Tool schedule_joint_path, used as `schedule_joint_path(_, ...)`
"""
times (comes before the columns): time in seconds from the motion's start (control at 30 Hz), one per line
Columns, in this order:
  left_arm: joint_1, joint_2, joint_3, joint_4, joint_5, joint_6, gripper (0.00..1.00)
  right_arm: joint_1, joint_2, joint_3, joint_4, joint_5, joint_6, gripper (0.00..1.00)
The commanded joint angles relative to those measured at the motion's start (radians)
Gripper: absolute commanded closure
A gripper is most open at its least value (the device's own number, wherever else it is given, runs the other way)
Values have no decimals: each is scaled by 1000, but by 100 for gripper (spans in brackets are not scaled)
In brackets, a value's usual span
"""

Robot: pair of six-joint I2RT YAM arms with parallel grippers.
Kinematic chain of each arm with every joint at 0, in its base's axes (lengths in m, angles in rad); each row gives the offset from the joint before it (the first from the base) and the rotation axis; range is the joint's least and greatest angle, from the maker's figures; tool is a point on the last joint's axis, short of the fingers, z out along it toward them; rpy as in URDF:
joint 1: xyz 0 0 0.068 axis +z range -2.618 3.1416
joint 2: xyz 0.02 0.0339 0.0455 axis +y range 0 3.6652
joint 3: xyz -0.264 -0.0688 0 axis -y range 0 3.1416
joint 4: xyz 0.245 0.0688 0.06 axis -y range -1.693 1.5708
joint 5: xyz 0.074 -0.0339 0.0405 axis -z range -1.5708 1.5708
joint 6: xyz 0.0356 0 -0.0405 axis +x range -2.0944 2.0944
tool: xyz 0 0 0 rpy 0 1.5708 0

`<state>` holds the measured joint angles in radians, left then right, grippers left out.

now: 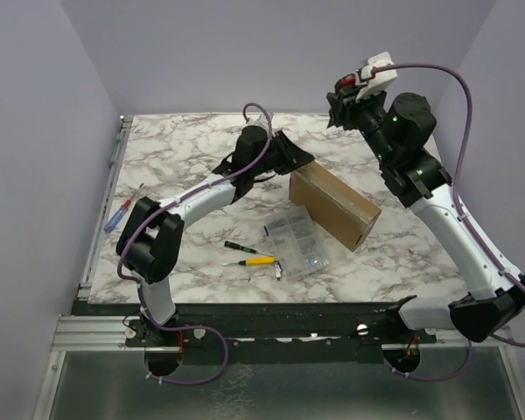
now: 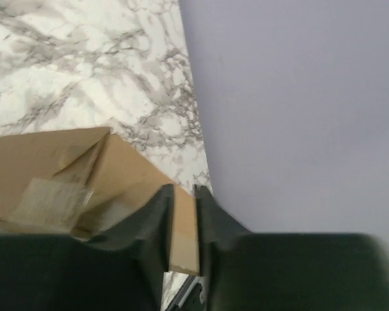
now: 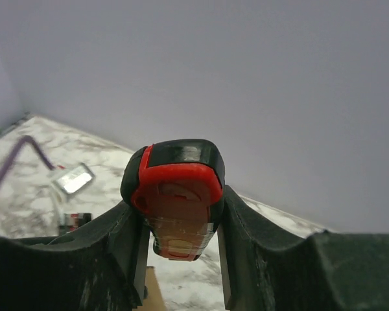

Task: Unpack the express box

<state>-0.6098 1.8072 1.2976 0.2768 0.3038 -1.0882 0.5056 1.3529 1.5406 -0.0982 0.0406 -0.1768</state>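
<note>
The brown express box (image 1: 334, 206) lies near the table's middle, flat and at a slant. My left gripper (image 1: 295, 160) is at its far left end, and in the left wrist view it (image 2: 183, 192) is slightly open in front of a cardboard flap (image 2: 184, 240) of the box (image 2: 45, 162). My right gripper (image 1: 340, 98) is raised high over the back of the table. In the right wrist view it (image 3: 180, 206) is shut on a red and black tool (image 3: 180, 172).
A clear compartment case (image 1: 296, 246) lies just in front of the box. A yellow-handled screwdriver (image 1: 259, 260) and a small dark tool (image 1: 236, 248) lie to its left. A blue and red screwdriver (image 1: 118, 213) lies at the left table edge. Walls stand close behind.
</note>
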Motion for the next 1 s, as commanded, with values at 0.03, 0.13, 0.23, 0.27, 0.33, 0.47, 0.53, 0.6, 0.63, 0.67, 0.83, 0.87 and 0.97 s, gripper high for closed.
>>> schedule_joint_path(0.03, 21, -30, 156, -33, 140, 31, 58, -9, -41, -99, 8, 628, -56, 100)
schedule_joint_path(0.13, 51, -64, 191, -42, 218, 50, 49, -48, -29, -116, -106, 767, -36, 99)
schedule_joint_path(0.23, 83, -118, 177, -87, 267, 122, 43, -98, -63, -181, -193, 760, 61, 99)
schedule_joint_path(0.27, 93, -141, 163, -117, 269, 159, 41, -114, -80, -200, -221, 736, 107, 99)
schedule_joint_path(0.33, 113, -185, 133, -181, 264, 250, 39, -139, -110, -238, -248, 711, 147, 99)
schedule_joint_path(0.47, 148, -262, 63, -267, 259, 380, 36, -194, -126, -252, -369, 686, 267, 99)
schedule_joint_path(0.53, 161, -281, 51, -301, 242, 438, 30, -235, -107, -216, -510, 662, 379, 99)
schedule_joint_path(0.6, 175, -272, 58, -329, 255, 460, 26, -252, -81, -159, -676, 648, 483, 100)
schedule_joint_path(0.63, 179, -258, 64, -330, 274, 452, 25, -253, -77, -147, -738, 626, 503, 100)
schedule_joint_path(0.67, 184, -241, 70, -330, 296, 437, 25, -253, -76, -148, -786, 603, 517, 99)
schedule_joint_path(0.83, 185, -174, 95, -323, 308, 390, 25, -254, -126, -314, -884, 609, 598, 100)
schedule_joint_path(0.87, 186, -163, 101, -323, 304, 393, 25, -256, -137, -351, -866, 599, 597, 100)
schedule_joint_path(0.97, 186, -128, 114, -323, 308, 382, 25, -266, -140, -401, -837, 584, 592, 99)
